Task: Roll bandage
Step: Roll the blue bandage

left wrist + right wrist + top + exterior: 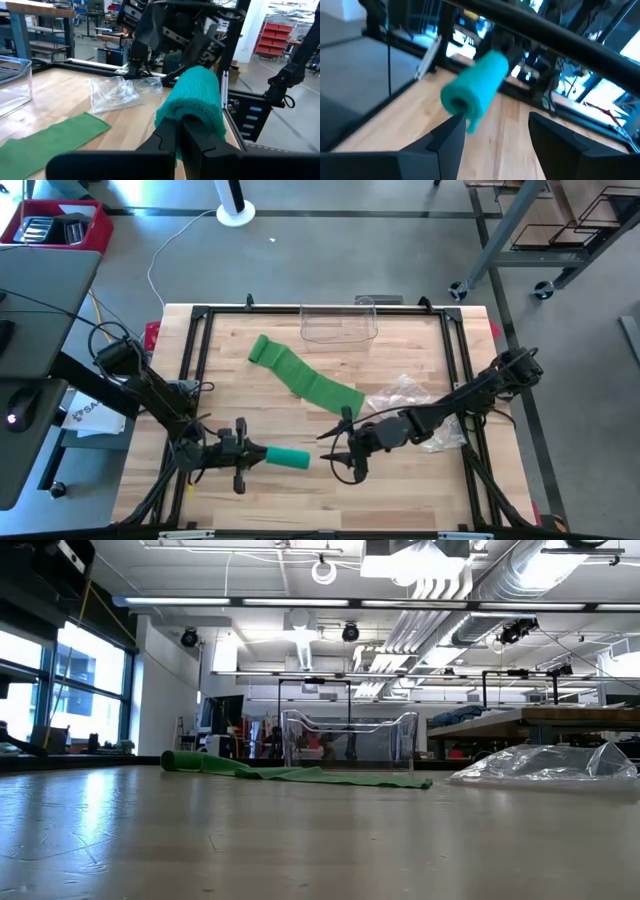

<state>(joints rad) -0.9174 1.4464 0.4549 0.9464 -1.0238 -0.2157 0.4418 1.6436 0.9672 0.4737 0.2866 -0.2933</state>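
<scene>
Worktop [250,500]: light wood, black-framed, carrying all the items but the roll.

Rolled teal bandage [288,458]: held above the near middle of the worktop, clamped by the left gripper [262,453], whose fingers [192,145] are pressing shut on one end; in the left wrist view they are covering the roll's lower part. The roll is being held clear of the wood.

Right gripper [335,452]: hovering just right of the roll's free end, fingers [447,137] standing spread and holding nothing. In the right wrist view the roll's hollow end is facing the camera, and a loose tail is dangling from it beside one finger.

Flat green bandage strip [300,378]: lying unrolled, running diagonally from far left toward the centre, its far end bunching into folds. The right arm is only just overlapping the edge of its near end.

Clear plastic box [338,327]: standing at the far edge, its contents hard to make out.

Crumpled clear plastic bag [415,405]: lying on the right, partly hidden under the right arm.

Low view: neither gripper is showing.
</scene>
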